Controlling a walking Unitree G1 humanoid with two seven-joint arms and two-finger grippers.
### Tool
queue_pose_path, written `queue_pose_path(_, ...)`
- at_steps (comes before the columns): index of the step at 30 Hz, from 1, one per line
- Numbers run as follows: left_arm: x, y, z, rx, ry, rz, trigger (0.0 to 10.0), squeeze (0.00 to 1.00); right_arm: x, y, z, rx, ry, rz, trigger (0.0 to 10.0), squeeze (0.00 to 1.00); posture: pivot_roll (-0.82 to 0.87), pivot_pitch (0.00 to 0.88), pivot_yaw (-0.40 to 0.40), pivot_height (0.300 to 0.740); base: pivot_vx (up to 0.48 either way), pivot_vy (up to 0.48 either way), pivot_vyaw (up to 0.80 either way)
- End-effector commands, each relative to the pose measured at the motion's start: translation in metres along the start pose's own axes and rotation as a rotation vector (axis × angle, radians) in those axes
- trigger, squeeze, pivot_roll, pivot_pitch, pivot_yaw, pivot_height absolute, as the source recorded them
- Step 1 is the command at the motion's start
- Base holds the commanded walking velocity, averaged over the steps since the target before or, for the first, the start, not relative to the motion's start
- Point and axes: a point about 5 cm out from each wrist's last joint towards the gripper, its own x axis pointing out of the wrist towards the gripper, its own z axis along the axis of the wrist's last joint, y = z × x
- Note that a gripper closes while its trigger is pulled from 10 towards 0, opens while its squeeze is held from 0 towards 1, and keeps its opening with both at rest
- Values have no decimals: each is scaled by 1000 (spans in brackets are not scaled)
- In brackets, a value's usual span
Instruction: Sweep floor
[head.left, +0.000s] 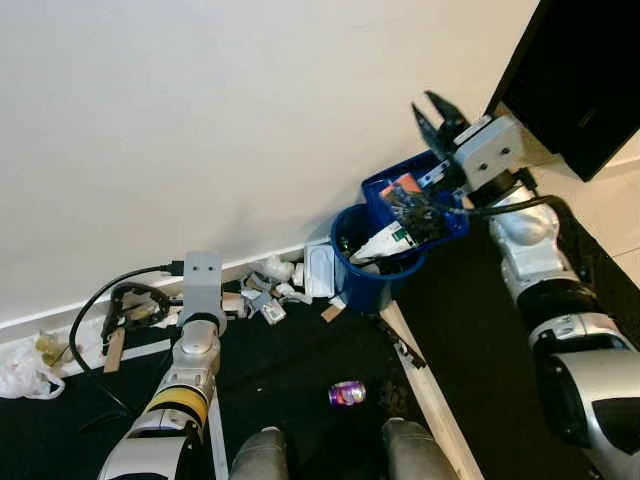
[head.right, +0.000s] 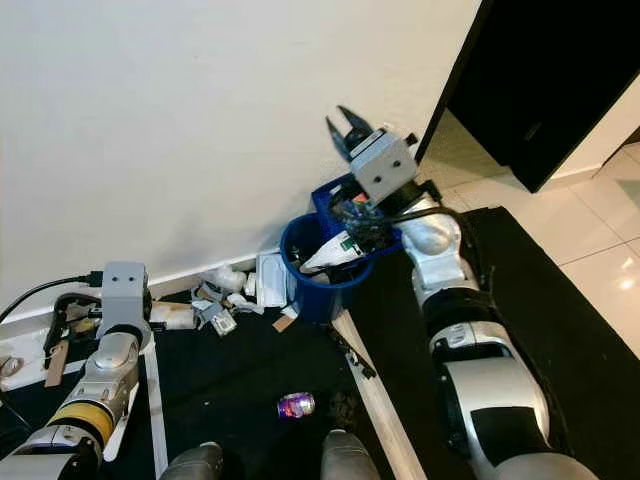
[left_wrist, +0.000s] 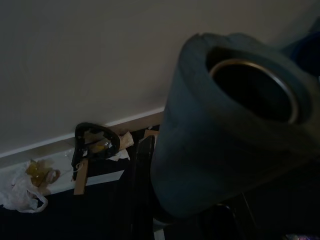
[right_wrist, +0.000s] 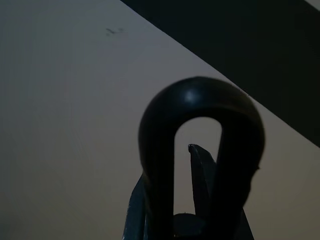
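**Emptying a dustpan into a bin beside the wall**

Head views. Tipping over a round blue bin (head.left: 368, 275), a blue dustpan (head.left: 415, 205) loaded with scraps is held up by the right gripper (head.left: 437, 118), whose black fingers point up toward the wall. More litter (head.left: 268, 295) lies along the skirting board, and a purple can (head.left: 347, 393) sits on the dark floor near the robot's feet. The left arm reaches low toward the wall.

Left wrist view. A dark tube (left_wrist: 235, 125) lies close to the lens; whether the left claw is open or shut cannot be told.

Right wrist view. Right fingers are clamped on a black loop handle (right_wrist: 200, 145).

Risk. Scraps overhanging the rim may slide past the bin if the pan tilts too quickly.
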Motion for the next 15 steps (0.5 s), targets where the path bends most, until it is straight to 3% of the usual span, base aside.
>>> queue_pose_path(1,-8,-14,-21,-78,94,-38,10000,0,14,-7,32,-61,-214,-21,10000,0,51,20,-85,740,0,0,0)
queue_pose_path(15,-8,-13,-21,-77,94,-36,10000,0,22,-7,49,-199,-307,114,10000,0,51,12,-86,740,0,0,0)
